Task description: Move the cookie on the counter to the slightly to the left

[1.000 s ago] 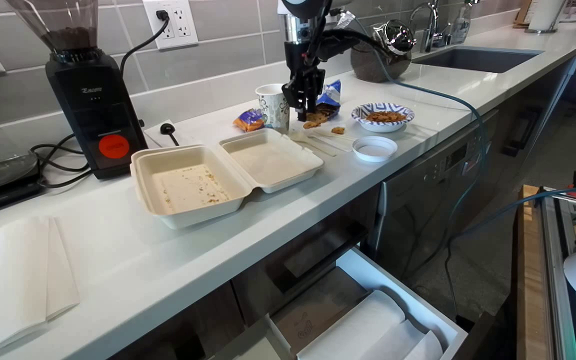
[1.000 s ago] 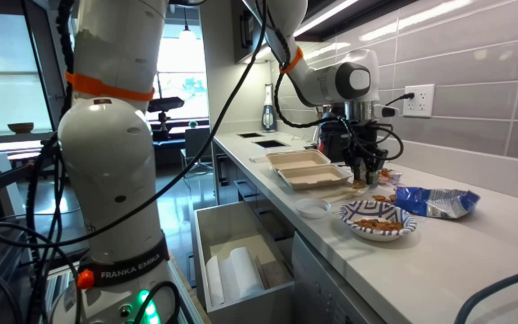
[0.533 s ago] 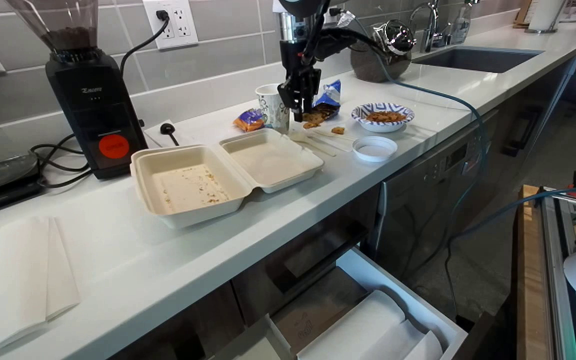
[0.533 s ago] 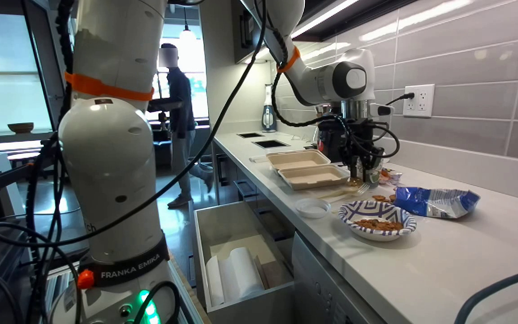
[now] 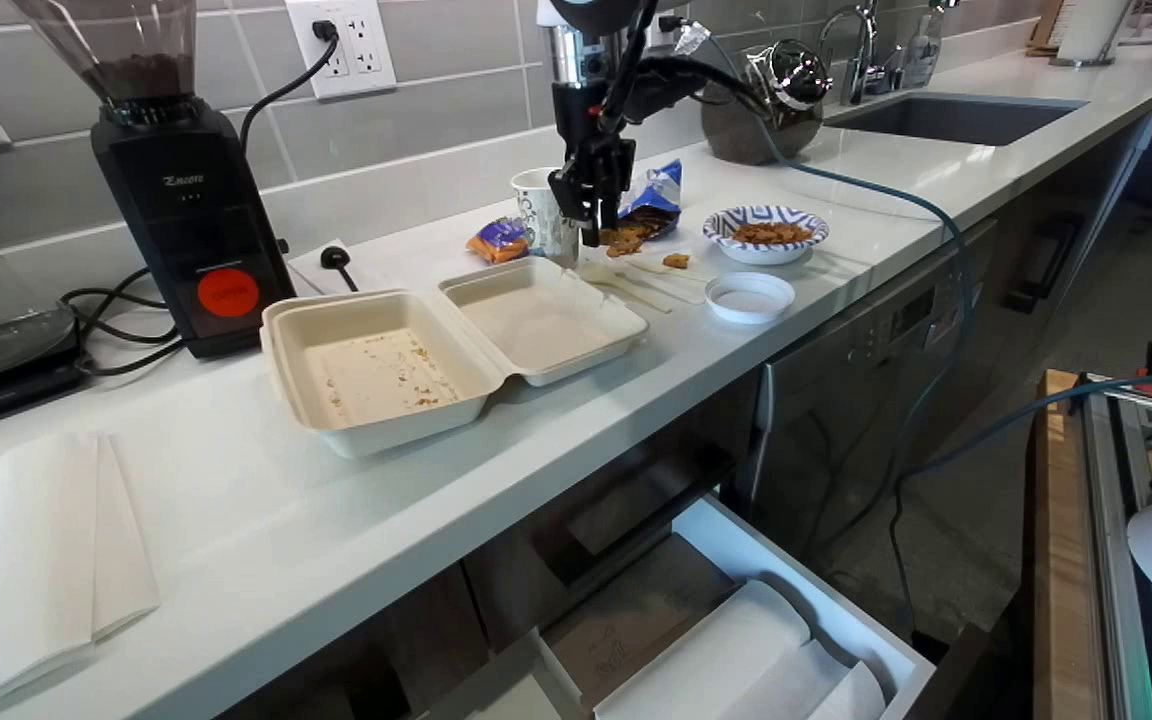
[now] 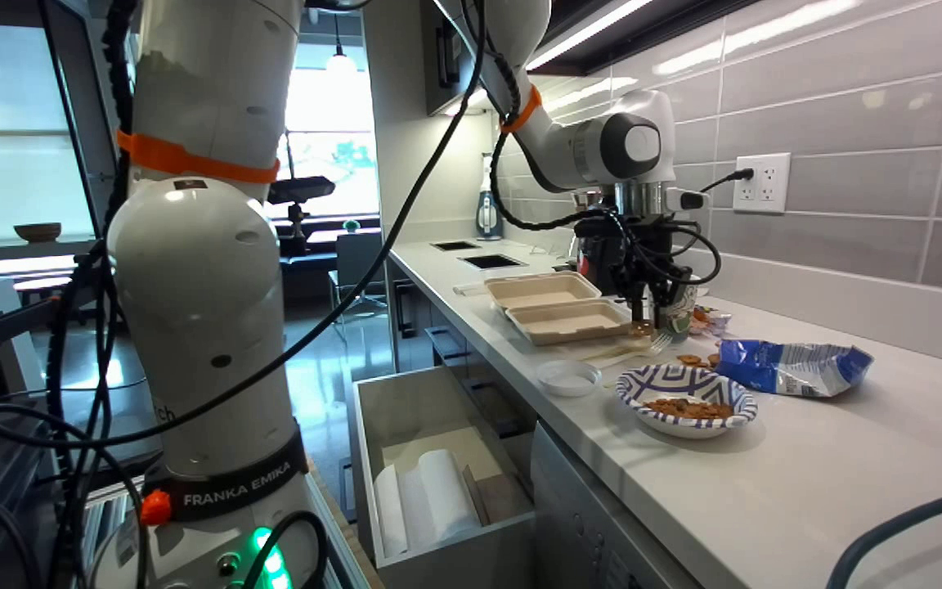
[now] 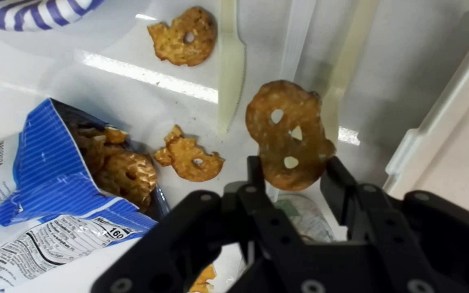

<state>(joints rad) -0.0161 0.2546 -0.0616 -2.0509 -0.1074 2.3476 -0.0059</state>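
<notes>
My gripper [image 7: 295, 166] holds a brown, pretzel-shaped cookie [image 7: 277, 140], one finger pressed to each side of its lower part. In the wrist view that cookie has three small holes and covers part of the plastic cutlery behind it. In an exterior view the gripper [image 6: 648, 324] hangs low over the pale counter [image 6: 806, 483], the cookie [image 6: 641, 329] small at its tips. Similar crisps lie loose on the counter: a round one [image 7: 202, 38] and a broken one [image 7: 189, 159]. In an exterior view the gripper [image 5: 593, 235] stands just right of the paper cup.
A patterned paper cup [image 5: 541, 215] stands close behind the gripper. An opened takeaway box [image 5: 386, 432] lies beside it. Nearby are a blue snack bag [image 6: 798, 368], a patterned bowl [image 6: 688, 376] of crisps, a white lid [image 5: 749, 300] and pale cutlery [image 7: 232, 69]. A drawer [image 6: 455, 564] hangs open below.
In both exterior views my gripper has moved a little to the left, the cookie still between its fingers. A person seen walking in the background half a second ago is gone.
</notes>
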